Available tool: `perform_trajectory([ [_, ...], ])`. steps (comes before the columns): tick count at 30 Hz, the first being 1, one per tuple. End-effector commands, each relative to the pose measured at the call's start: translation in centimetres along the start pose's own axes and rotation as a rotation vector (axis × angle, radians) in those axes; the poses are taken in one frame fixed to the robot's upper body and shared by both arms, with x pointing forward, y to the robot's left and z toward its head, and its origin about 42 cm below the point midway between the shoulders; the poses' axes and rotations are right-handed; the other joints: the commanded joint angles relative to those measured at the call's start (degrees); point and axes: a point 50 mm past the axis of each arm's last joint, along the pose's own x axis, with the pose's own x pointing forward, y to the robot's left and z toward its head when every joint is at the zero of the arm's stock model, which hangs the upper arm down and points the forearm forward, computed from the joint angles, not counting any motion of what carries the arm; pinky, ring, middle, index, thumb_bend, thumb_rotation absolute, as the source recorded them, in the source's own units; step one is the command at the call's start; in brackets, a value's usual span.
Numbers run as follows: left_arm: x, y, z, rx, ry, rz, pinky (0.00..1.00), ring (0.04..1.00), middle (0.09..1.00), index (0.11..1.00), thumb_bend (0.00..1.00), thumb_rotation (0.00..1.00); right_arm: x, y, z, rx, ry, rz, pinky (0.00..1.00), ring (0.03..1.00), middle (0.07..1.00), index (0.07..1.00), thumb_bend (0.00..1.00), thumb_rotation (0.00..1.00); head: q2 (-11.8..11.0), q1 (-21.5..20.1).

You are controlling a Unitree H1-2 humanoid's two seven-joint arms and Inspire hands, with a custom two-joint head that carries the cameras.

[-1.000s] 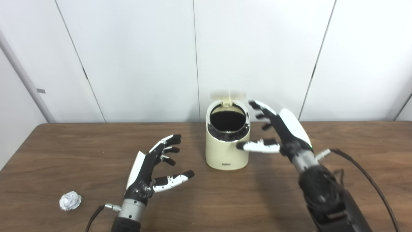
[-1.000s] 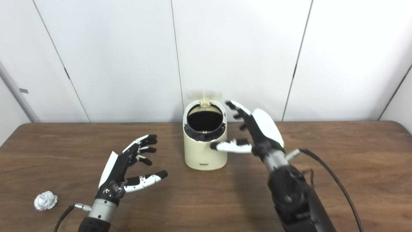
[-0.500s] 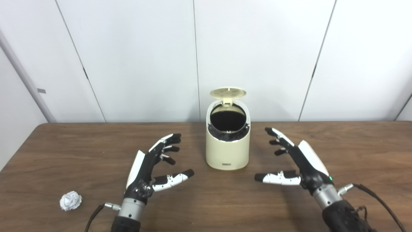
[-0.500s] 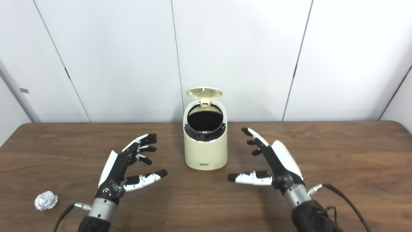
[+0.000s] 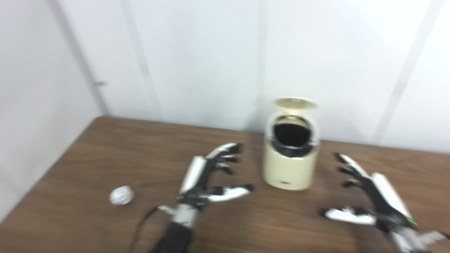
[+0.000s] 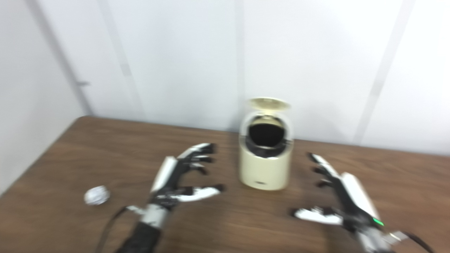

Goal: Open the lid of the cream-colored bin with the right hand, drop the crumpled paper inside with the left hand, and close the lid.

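Note:
The cream-colored bin (image 5: pixel 290 165) stands near the table's back edge, its lid (image 5: pixel 295 103) flipped up and its dark mouth showing. A crumpled paper ball (image 5: pixel 121 195) lies on the table at the left. My left hand (image 5: pixel 211 177) hovers open between the paper and the bin, holding nothing. Open too, my right hand (image 5: pixel 369 196) hangs low to the right of the bin, apart from it. Both views are blurred.
The brown wooden table (image 5: pixel 116 151) ends at its left edge close to the paper ball. White wall panels (image 5: pixel 197 56) rise right behind the bin. A cable (image 6: pixel 109 228) trails from my left wrist.
The camera has swung left, so the whole picture has shifted right and blurred. My right hand has pulled back from the bin's rim down towards the table. The lid has settled fully open.

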Motion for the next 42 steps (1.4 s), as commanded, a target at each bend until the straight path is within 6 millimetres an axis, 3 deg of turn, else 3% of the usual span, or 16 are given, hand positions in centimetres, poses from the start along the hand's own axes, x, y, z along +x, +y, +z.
perform_trajectory([
  [1, 0.1, 0.6, 1.7, 0.034, -0.068, 0.04, 0.56, 0.745, 0.817, 0.829, 0.74, 0.14, 0.3, -1.9, 0.9, -0.015, -0.044, -0.04, 0.75, 0.876, 0.934, 0.938, 0.83, 0.23, -0.3, 1.2],
  [8, -1.0, 2.3, 3.5, 0.151, -0.038, 0.06, 0.55, 0.735, 0.815, 0.83, 0.75, 0.13, 0.4, -2.6, 1.3, 0.004, -0.024, -0.039, 0.77, 0.89, 0.952, 0.951, 0.82, 0.17, -0.5, 4.1],
  [12, -1.6, 5.0, 5.2, 0.277, -0.017, 0.059, 0.54, 0.691, 0.799, 0.812, 0.7, 0.09, 0.6, -2.9, 1.4, 0.002, -0.056, -0.05, 0.75, 0.886, 0.954, 0.947, 0.82, 0.2, -0.5, 4.9],
  [16, -2.0, 8.4, 6.9, 0.363, -0.001, 0.038, 0.46, 0.59, 0.702, 0.751, 0.67, 0.01, 0.6, -3.1, 1.6, -0.018, -0.055, -0.055, 0.71, 0.859, 0.945, 0.937, 0.81, 0.18, -0.7, 5.6],
  [21, -2.6, 12.7, 8.2, 0.537, 0.012, 0.013, 0.47, 0.598, 0.68, 0.712, 0.7, 0.0, 0.7, -3.3, 1.9, -0.053, -0.056, -0.05, 0.7, 0.856, 0.947, 0.933, 0.8, 0.18, -0.6, 5.8],
  [24, -3.0, 15.3, 8.6, 0.594, 0.027, 0.013, 0.47, 0.588, 0.671, 0.682, 0.72, 0.0, 0.6, -3.5, 2.2, -0.089, -0.041, -0.047, 0.77, 0.906, 0.949, 0.942, 0.79, 0.24, -0.5, 5.8],
  [30, -3.5, 19.1, 9.0, 0.712, 0.079, -0.003, 0.44, 0.529, 0.612, 0.632, 0.73, 0.0, 0.8, -3.8, 2.4, -0.09, -0.051, -0.053, 0.79, 0.912, 0.944, 0.938, 0.79, 0.23, -0.3, 5.9],
  [34, -3.7, 20.6, 9.0, 0.89, 0.112, -0.029, 0.44, 0.534, 0.611, 0.631, 0.79, 0.0, 1.0, -3.8, 2.5, -0.091, -0.05, -0.054, 0.79, 0.915, 0.945, 0.937, 0.79, 0.25, -0.2, 6.0],
  [42, -3.9, 23.2, 7.9, 1.056, 0.254, -0.07, 0.45, 0.538, 0.615, 0.628, 0.83, 0.0, 1.1, -3.9, 2.9, -0.095, -0.065, -0.059, 0.78, 0.915, 0.947, 0.934, 0.79, 0.25, -0.2, 5.9],
])
